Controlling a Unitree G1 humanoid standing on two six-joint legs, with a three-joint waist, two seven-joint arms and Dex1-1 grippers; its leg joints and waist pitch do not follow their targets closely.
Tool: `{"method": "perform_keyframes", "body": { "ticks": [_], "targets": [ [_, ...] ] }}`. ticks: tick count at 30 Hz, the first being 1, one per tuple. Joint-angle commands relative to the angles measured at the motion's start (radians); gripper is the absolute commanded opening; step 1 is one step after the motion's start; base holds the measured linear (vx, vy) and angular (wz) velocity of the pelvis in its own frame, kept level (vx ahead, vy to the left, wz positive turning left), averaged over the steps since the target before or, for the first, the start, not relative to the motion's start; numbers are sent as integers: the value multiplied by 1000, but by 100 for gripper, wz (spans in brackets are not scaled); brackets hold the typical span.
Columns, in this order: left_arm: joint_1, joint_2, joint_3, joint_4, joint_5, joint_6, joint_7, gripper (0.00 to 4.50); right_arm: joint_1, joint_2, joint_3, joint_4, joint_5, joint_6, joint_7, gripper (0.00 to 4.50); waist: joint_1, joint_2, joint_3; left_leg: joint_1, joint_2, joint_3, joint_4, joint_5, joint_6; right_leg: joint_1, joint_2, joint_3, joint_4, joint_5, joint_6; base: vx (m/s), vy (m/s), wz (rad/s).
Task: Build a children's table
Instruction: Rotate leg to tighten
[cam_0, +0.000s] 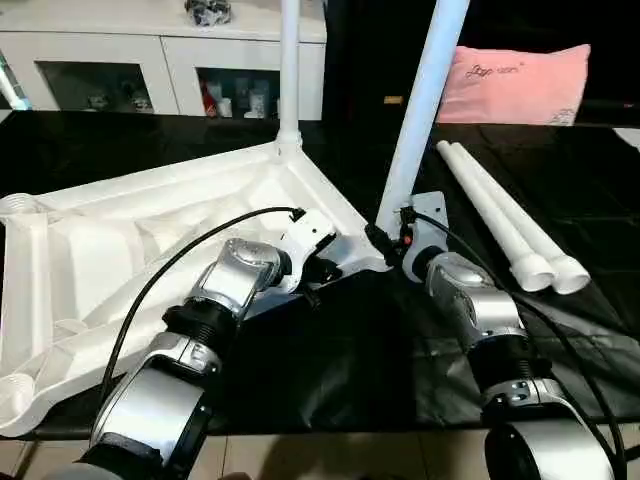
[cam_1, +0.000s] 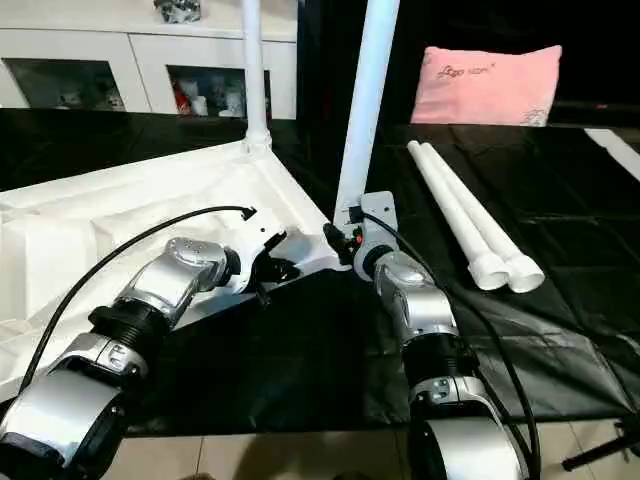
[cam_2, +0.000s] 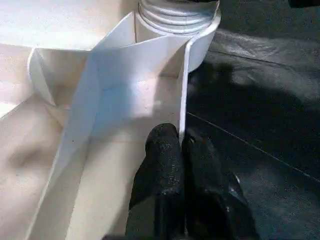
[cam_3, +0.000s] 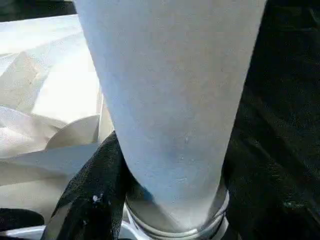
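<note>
White plastic tabletop (cam_0: 150, 230) lies underside-up at frame left; the left gripper (cam_2: 182, 150) pinches its rim wall, the right gripper (cam_3: 170, 200) clamps a leg (cam_0: 425, 100) at centre frame. Best practice, arguably — keep that leg plumb over the near corner socket (cam_2: 200, 35); steady the rim while twisting it home.

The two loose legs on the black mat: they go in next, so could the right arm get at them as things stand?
Probably yes, once free. The two loose legs lie in the open on the robot's right with nothing over them, but the right gripper is closed around the near-corner leg, and must let go first.
</note>
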Motion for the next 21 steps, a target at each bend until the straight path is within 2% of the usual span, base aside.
{"method": "perform_keyframes", "body": {
  "ticks": [1,2,3,4,5,8,10,11,14,16,18,19,21],
  "targets": [
    [-36,-21,6,-83,-29,-55,16,0,46,75,84,28,22,4,78,296,6,0,-74,2,47,-14,-67,-183,48,48,-78,63,-65,-238,-193,0,0,0],
    [-32,-15,7,-85,-30,-55,13,0,48,72,83,29,15,-7,77,314,10,-1,-75,0,49,-14,-67,-163,55,49,-78,64,-63,-222,-195,0,0,0],
    [-16,9,-1,-95,-24,-81,-13,0,64,51,85,18,3,-40,92,318,10,-1,-77,-2,48,-15,-66,-145,62,52,-78,63,-59,-203,-199,0,0,0],
    [-16,9,-1,-95,-24,-81,-13,0,64,51,85,18,3,-40,92,318,9,0,-78,-5,50,-15,-66,-128,67,54,-76,63,-55,-178,-204,0,0,0],
    [1,34,-8,-103,-17,-97,-42,0,83,31,78,-2,9,-62,124,345,9,2,-79,-4,50,-15,-65,-120,69,54,-76,63,-53,-163,-208,0,0,0],
    [20,68,-12,-107,-17,-111,-83,0,118,-7,77,-48,22,-89,191,364,8,-2,-80,-7,51,-13,-62,-113,86,53,-74,64,-49,-138,-219,0,0,0],
    [30,92,-20,-112,-18,-124,-121,0,143,-44,82,-85,37,-104,256,374,10,1,-76,-7,53,-13,-63,-127,89,49,-73,64,-52,-155,-217,0,0,0],
    [36,109,-25,-116,-19,-131,-147,0,161,-72,85,-111,47,-117,306,398,10,0,-76,-8,53,-13,-62,-132,90,50,-72,63,-53,-162,-215,0,0,0],
    [46,135,-38,-116,-19,-163,-189,0,186,-115,95,-150,61,-134,385,412,11,0,-75,-8,54,-14,-64,-157,83,50,-74,63,-57,-193,-210,0,0,0],
    [57,170,-57,-115,-20,-203,-254,0,211,-170,99,-198,83,-140,486,446,12,-1,-76,-8,55,-14,-63,-157,83,50,-73,64,-54,-193,-207,0,0,0],
    [61,184,-65,-113,-20,-218,-279,0,220,-196,99,-217,92,-139,530,449,14,0,-75,-8,56,-14,-63,-159,87,49,-73,64,-53,-184,-212,0,0,0],
    [70,209,-76,-107,-25,-272,-342,0,234,-258,111,-254,106,-147,615,449,18,-3,-74,-8,56,-13,-62,-163,90,50,-73,64,-55,-191,-209,0,0,0],
    [76,221,-82,-112,-31,-291,-379,0,237,-283,116,-266,106,-157,648,449,22,1,-73,-6,57,-13,-63,-165,87,47,-74,65,-55,-202,-207,0,0,0]
  ]
}}
